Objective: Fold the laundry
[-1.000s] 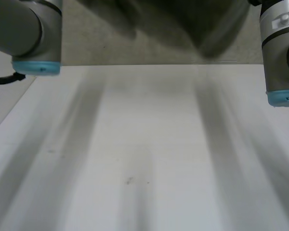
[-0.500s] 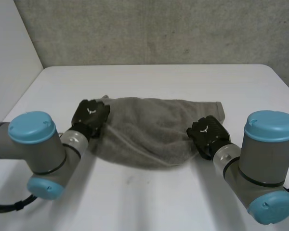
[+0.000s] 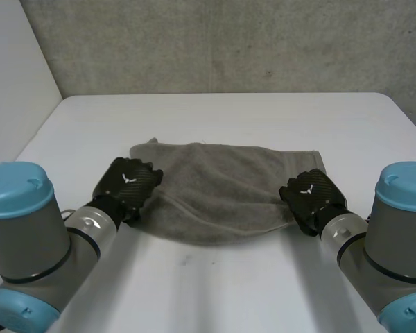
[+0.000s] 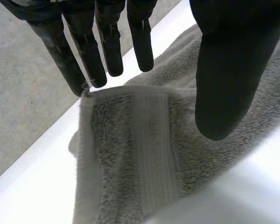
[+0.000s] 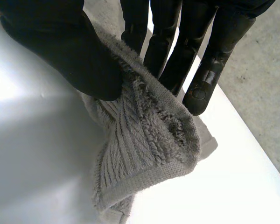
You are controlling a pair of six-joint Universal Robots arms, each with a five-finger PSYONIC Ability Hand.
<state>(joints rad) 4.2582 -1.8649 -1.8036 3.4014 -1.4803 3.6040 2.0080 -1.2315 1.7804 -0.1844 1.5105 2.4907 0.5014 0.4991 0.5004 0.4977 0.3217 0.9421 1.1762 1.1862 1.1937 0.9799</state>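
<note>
A grey towel (image 3: 222,187) lies folded across the middle of the white table (image 3: 229,114), its fold toward me. My left hand (image 3: 128,184) rests at the towel's left end. In the left wrist view its fingers (image 4: 109,46) are straight and spread from the thumb, hovering over the towel's banded corner (image 4: 130,154) without holding it. My right hand (image 3: 312,198) is at the towel's right end. In the right wrist view its thumb (image 5: 70,46) and fingers pinch a bunched edge of the towel (image 5: 144,149), lifted slightly off the table.
Bare table surface lies beyond the towel up to the far edge, and in front of it between my arms (image 3: 28,236). A grey concrete wall stands past the far edge. The table's left edge (image 3: 35,139) runs diagonally.
Both hands have come down and brought the towel down onto the table. My left hand has let go of the towel; the right still pinches it.
</note>
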